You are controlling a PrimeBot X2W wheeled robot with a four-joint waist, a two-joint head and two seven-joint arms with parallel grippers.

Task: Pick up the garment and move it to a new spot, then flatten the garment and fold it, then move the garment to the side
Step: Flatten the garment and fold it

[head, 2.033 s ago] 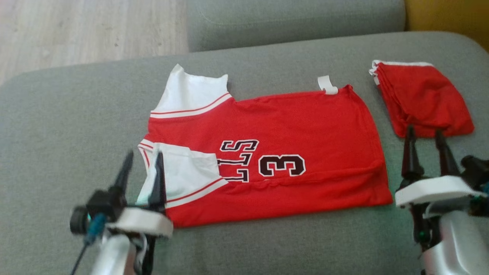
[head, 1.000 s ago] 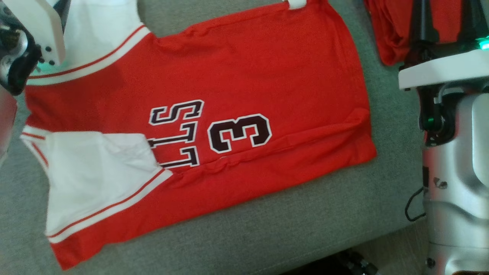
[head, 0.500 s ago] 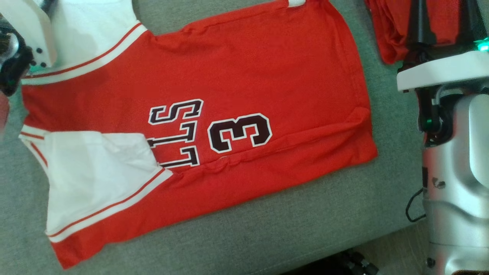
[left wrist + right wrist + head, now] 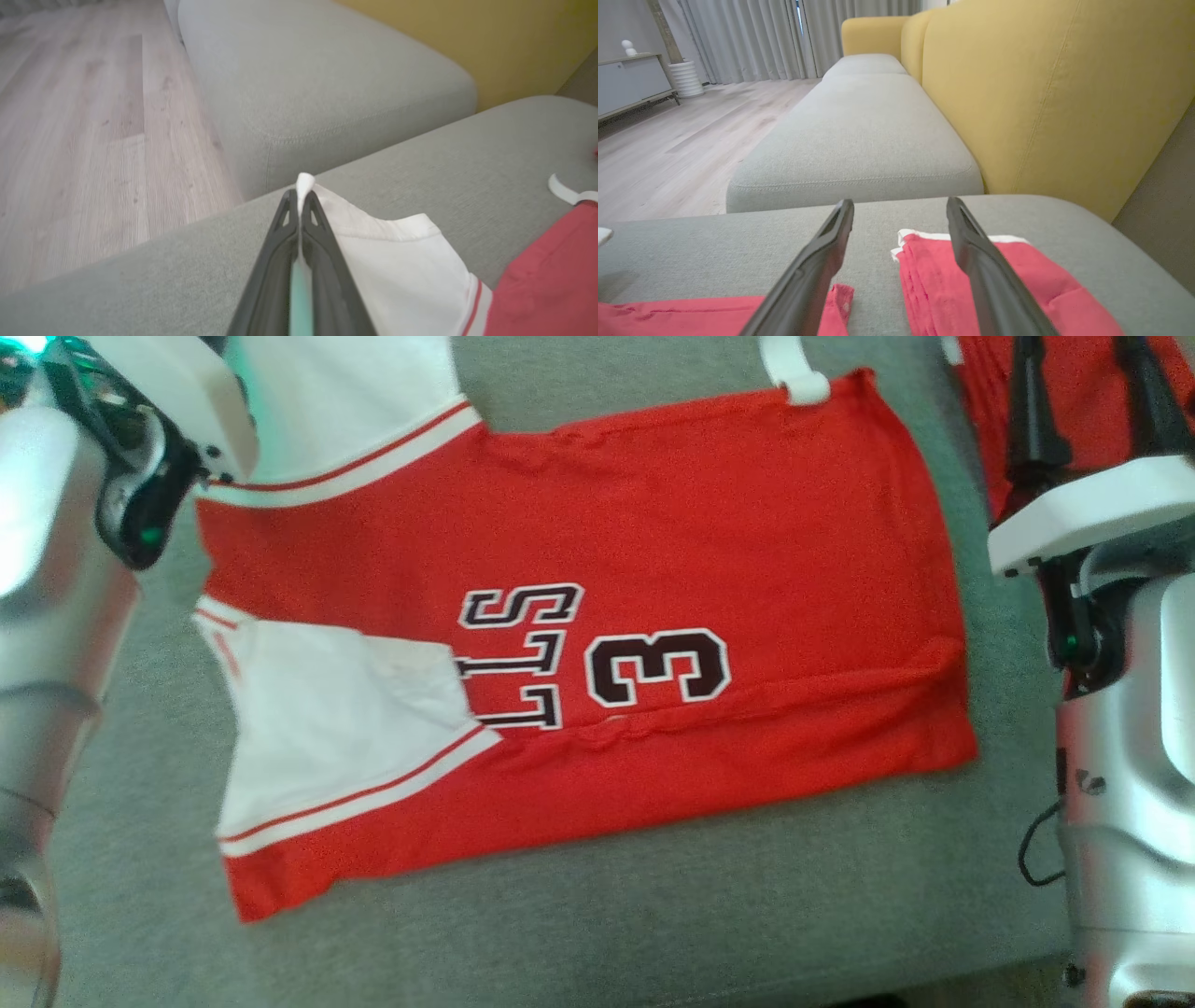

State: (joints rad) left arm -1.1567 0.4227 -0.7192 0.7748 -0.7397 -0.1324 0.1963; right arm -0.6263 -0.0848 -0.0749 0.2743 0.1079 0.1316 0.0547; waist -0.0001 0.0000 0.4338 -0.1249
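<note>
The fold is being worked now, by the look of it: the red jersey is being supported flat across the middle of the grey cushion, its near long edge already turned up over the body and one sleeve tucked in. At the cushion's far left, the tip of the other white sleeve is being pinched by the left gripper, its jaws pressed together on the cloth with just a nub of white poking past them. Toward the cushion's far right, the right gripper is being held with jaws wide apart and nothing between them, one finger beside the jersey's hem corner, the other over a folded red pile lying just beside the jersey. The far half is probably being readied for folding over. For that, the hem corner by the white tag would need to be taken by the right gripper, so that both far corners are being lifted together and nothing is being dragged askew.
</note>
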